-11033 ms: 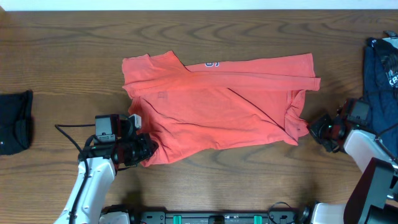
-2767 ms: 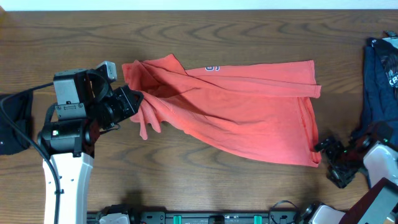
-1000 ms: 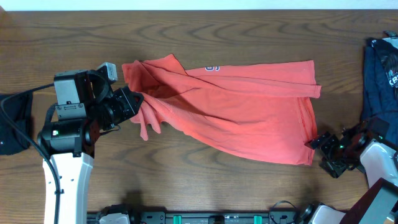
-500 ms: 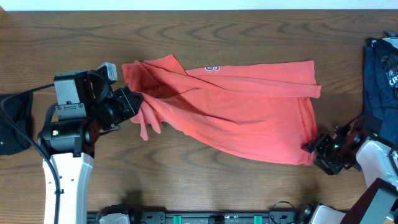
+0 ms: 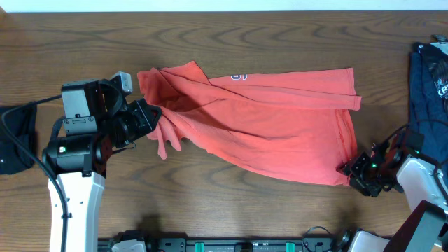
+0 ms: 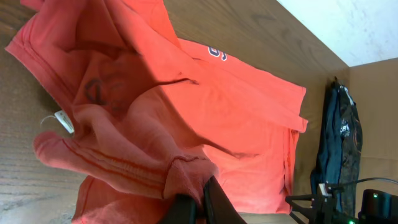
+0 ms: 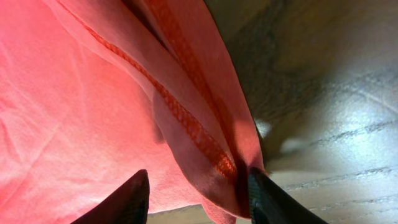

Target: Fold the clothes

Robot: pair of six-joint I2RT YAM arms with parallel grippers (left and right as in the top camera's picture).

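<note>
Fold in progress: the left gripper [image 6: 198, 198] is clamped tight on a bunched wad of the coral-red T-shirt [image 5: 266, 133], its two fingers pressed together with the fabric pinched between the tips. The cloth just above those fingers rises in a rolled ridge. The white neck label [image 6: 64, 121] lies beyond the ridge, off to the fingers' left. Farther ahead of them the shirt spreads flat across the wooden table [image 5: 231, 210], its white-and-navy lettering [image 6: 217, 55] peeking from a fold near the far edge.

At the shirt's opposite end, the right gripper [image 7: 199, 193] stands with its fingers apart, one on each side of the stitched hem [image 7: 193, 130] at the near corner. The hem runs up between the two dark tips. Most of the red cloth fills the space ahead of and to the left of the fingers. Bare wood shows ahead of the right fingertip. The tips are not pressed onto the fabric; a clear gap separates them.

A navy printed shirt [image 5: 428, 77] lies well behind the right gripper at the table's edge. A small black garment [image 5: 15, 136] rests at the other edge, behind the left arm, well apart from the red shirt.
</note>
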